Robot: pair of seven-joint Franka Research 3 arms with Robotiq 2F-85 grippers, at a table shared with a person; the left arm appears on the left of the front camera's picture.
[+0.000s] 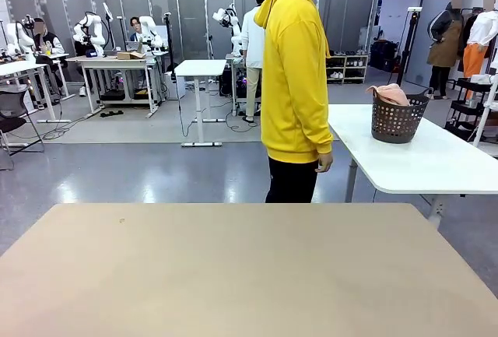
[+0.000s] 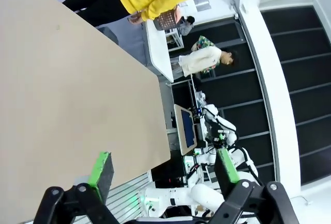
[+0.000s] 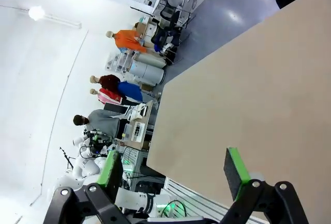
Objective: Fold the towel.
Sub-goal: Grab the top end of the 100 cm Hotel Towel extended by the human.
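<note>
One pink towel point(image 1: 389, 93) — crumpled in perforated basket point(image 1: 399, 124).

Hovering with left end effector point(image 2: 163, 157) spread to full width, fingers point(image 2: 101, 171) parallel and empty; same with right end effector point(image 3: 172, 158), spread wide, gripping nothing.

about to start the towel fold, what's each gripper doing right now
Left gripper: open, fingers apart, holding nothing.
Right gripper: open, fingers apart, holding nothing.
</note>
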